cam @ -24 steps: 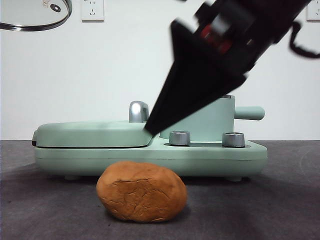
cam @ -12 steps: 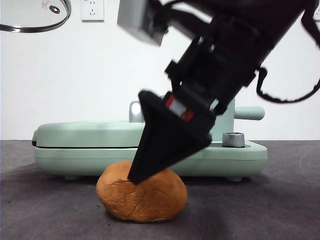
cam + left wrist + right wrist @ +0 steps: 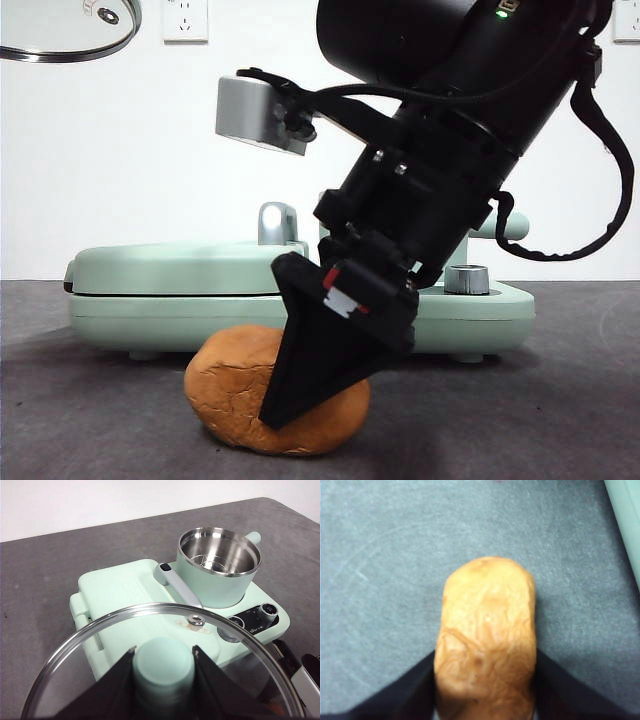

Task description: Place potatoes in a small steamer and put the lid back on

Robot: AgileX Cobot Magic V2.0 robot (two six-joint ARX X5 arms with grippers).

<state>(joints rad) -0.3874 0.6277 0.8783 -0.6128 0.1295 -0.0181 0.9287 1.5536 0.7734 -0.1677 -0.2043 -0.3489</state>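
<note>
The potato (image 3: 235,395) is an orange-brown lump lying on the dark table in front of the appliance. My right gripper (image 3: 305,385) has come down over it, and in the right wrist view its two black jaws press against both long sides of the potato (image 3: 487,630). My left gripper (image 3: 163,652) is shut on the mint-green knob of the glass lid (image 3: 90,650) and holds it high in the air, seen at the top left corner as the lid (image 3: 60,45). The small steamer (image 3: 215,582) stands uncovered, its steel inside bare; from the front the arm hides most of it.
The flat green griddle with its cover (image 3: 180,268) sits left of the steamer on the same base (image 3: 260,630), which carries metal knobs (image 3: 467,279). A steel handle (image 3: 175,582) lies between griddle and pot. Dark table surrounds the appliance.
My right gripper dropped from above the potato to the table and now straddles the potato, which has shifted slightly left. The lid has stayed aloft.
</note>
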